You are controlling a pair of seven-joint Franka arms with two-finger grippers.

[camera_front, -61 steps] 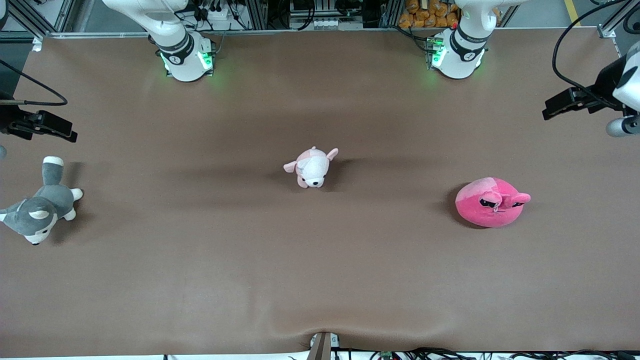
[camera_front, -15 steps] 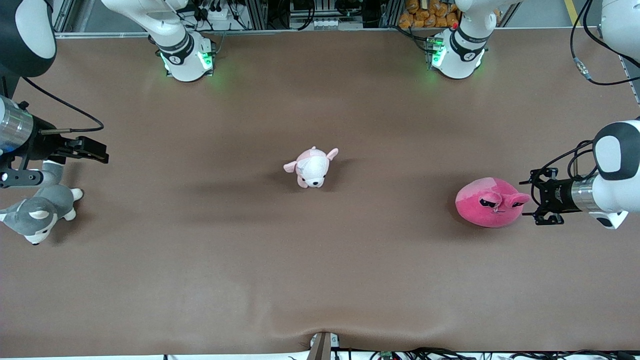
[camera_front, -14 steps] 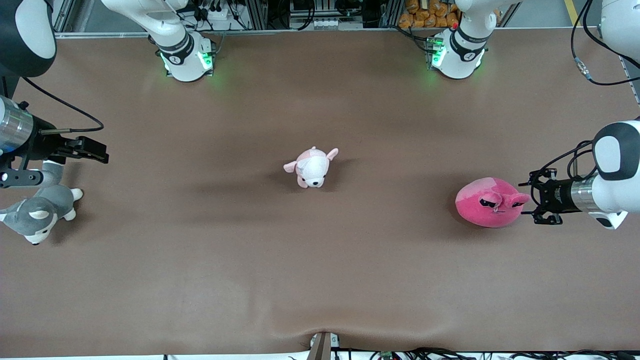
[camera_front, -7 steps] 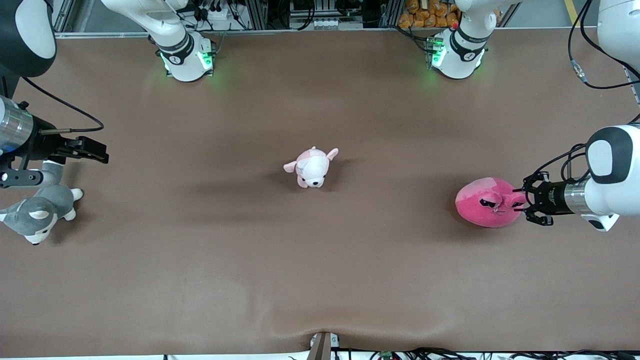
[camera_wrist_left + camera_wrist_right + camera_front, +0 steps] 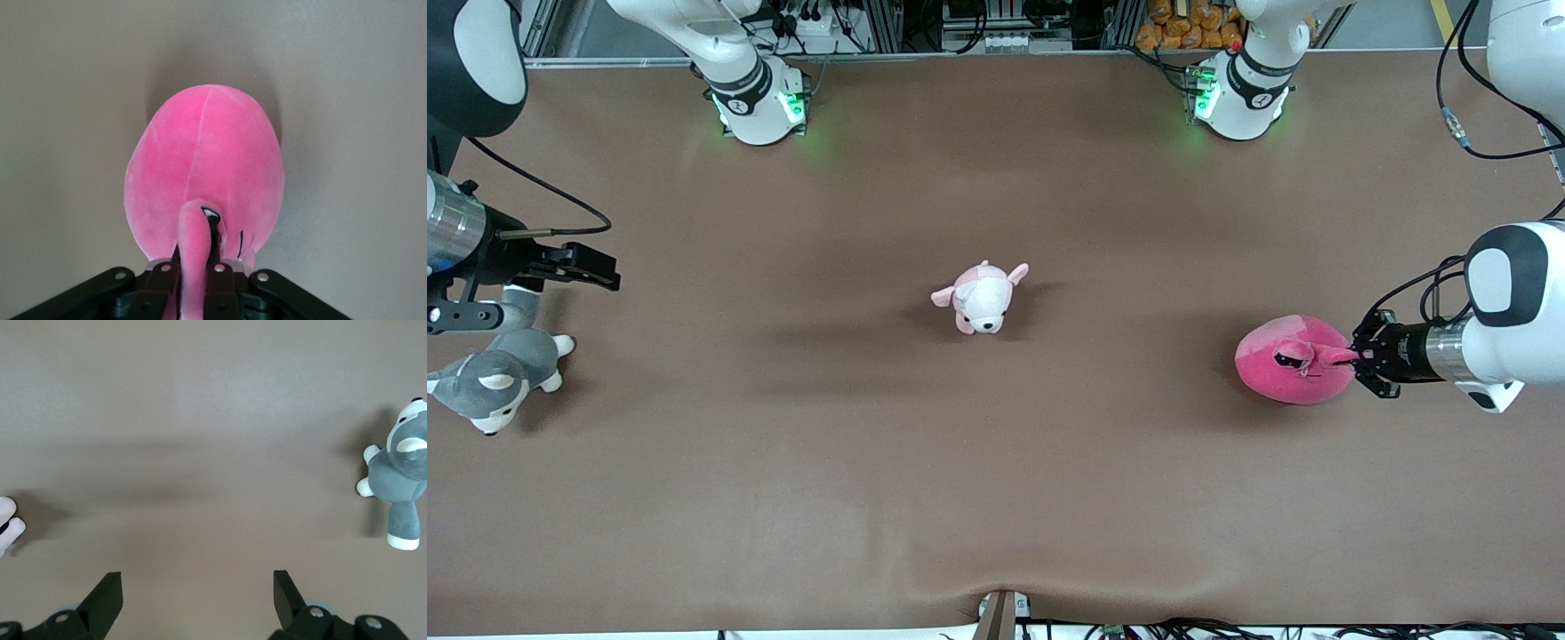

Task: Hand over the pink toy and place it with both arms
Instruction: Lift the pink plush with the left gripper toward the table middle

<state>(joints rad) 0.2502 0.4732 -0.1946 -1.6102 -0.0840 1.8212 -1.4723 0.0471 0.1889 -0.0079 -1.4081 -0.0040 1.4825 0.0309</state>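
Observation:
The pink toy (image 5: pixel 1289 363), a round hot-pink plush with dark slanted eyes, lies on the brown table toward the left arm's end. My left gripper (image 5: pixel 1356 360) is beside it, shut on one of its floppy ears (image 5: pixel 191 253); the toy's body (image 5: pixel 207 167) fills the left wrist view. My right gripper (image 5: pixel 596 267) is open and empty, over the table at the right arm's end, beside the grey husky. Its fingertips (image 5: pixel 107 593) show spread wide in the right wrist view.
A pale pink-and-white puppy plush (image 5: pixel 983 298) sits mid-table. A grey-and-white husky plush (image 5: pixel 494 373) lies at the right arm's end, also in the right wrist view (image 5: pixel 398 477). The two arm bases (image 5: pixel 756 98) stand along the table's edge farthest from the front camera.
My left gripper has moved in on the pink toy and shut on its ear, tugging the ear outward. The right arm has not moved in the last second.

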